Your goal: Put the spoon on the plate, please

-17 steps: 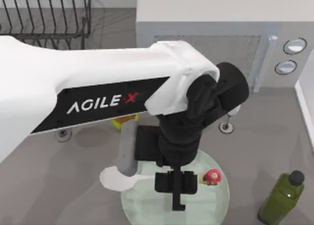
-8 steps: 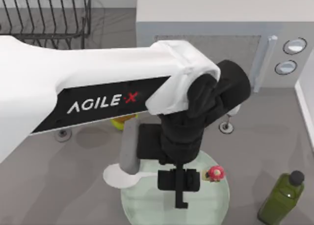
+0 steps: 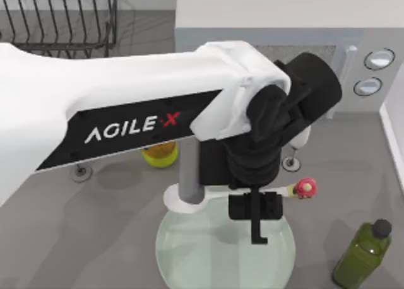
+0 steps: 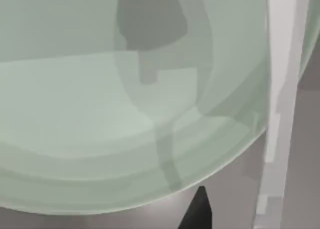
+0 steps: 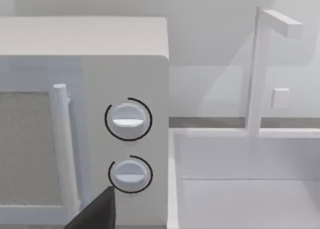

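Observation:
My left gripper is shut on the handle of the white spoon, holding it level above the far edge of the pale-green plate. The spoon's bowl sticks out to the left of the gripper. Its red-pink knob sticks out to the right, past the plate's rim. In the left wrist view the plate lies right below, with one dark fingertip at the picture's edge. The right wrist view looks at the microwave, with a dark finger at the frame's lower edge.
A white microwave stands at the back and a wire dish rack at the back left. A green bottle stands right of the plate. A yellow object and glass bases sit behind the plate. A white sink lies at the right.
My left gripper has carried the spoon away from me and to the right. The knob has gone from over the plate to beyond its rim, and the bowl now hangs at the plate's far left edge.

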